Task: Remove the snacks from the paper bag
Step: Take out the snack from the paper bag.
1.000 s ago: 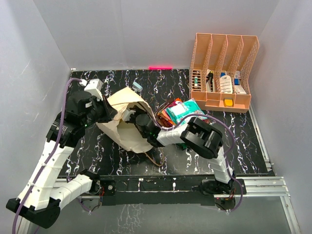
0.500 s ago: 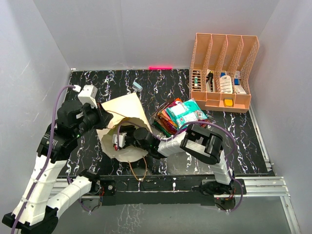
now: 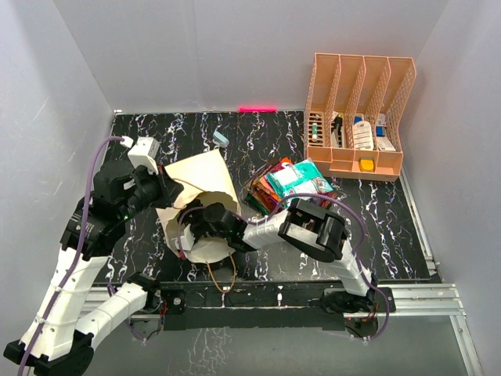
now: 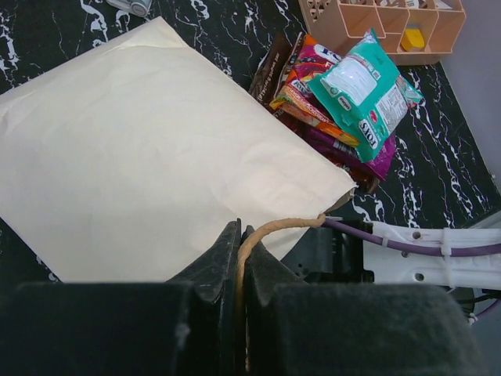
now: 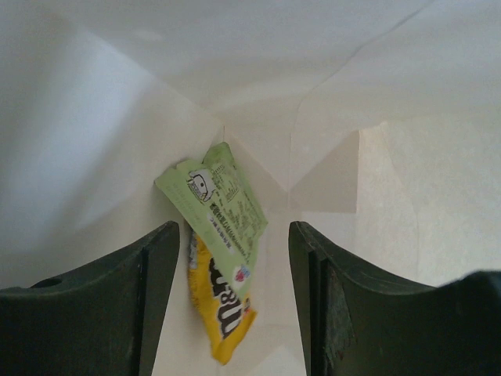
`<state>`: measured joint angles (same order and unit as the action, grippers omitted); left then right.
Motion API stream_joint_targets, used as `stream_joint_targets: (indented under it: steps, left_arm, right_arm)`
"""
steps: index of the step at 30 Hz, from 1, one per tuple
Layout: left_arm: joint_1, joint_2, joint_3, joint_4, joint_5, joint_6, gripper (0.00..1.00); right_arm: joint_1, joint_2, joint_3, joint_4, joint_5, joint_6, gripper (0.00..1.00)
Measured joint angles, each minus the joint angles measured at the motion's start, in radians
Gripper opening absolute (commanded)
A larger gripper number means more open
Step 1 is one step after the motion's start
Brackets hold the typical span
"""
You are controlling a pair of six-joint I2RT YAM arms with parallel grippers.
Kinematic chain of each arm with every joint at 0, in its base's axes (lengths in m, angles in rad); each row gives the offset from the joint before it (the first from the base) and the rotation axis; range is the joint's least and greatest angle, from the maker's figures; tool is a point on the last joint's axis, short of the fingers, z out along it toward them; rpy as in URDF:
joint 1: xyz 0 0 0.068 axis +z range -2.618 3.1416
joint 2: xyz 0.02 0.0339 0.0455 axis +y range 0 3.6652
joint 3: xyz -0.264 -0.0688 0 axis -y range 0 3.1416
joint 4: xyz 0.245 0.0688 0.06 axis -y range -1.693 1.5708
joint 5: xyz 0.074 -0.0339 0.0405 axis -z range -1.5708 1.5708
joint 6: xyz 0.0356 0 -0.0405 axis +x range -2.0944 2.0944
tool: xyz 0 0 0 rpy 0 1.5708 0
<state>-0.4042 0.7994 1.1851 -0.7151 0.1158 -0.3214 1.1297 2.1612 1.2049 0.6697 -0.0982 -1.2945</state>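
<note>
right fingers [image 5: 156,298] spread inside paper bag [image 5: 352,94], snacks [image 5: 227,227] ahead between them (left fingers [image 4: 219,266] clamp handle [image 4: 274,227]).

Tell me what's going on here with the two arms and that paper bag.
The left end effector is pinching the cord handle of the paper bag. The right end effector is inside the bag, open, facing a light green packet and a yellow packet in the far corner, with neither gripped. A pile of packets lies on the table beside the bag.
</note>
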Motion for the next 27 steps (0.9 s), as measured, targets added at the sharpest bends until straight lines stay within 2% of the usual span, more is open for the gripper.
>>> stream_joint_targets:
  steps: [7, 13, 18, 23, 27]
  left_arm:
    - [0.000, -0.005, 0.000, 0.001, 0.029, 0.000, 0.00]
    - [0.000, -0.007, 0.000, 0.000, 0.042, 0.000, 0.00]
    - [0.000, -0.006, 0.000, -0.002, 0.050, -0.004, 0.00]
    - [0.000, -0.006, 0.000, -0.006, 0.044, -0.010, 0.00]
    - [0.000, -0.010, 0.000, -0.015, -0.025, -0.022, 0.00]
  right_arm:
    - [-0.020, 0.129, 0.166, -0.089, 0.028, -0.216, 0.59]
    - [-0.047, 0.249, 0.284, -0.105, 0.047, -0.316, 0.53]
    - [-0.056, 0.308, 0.352, -0.055, 0.039, -0.371, 0.56]
    - [-0.056, 0.306, 0.334, 0.002, 0.040, -0.322, 0.59]
    - [-0.056, 0.203, 0.162, 0.044, 0.046, -0.188, 0.63]
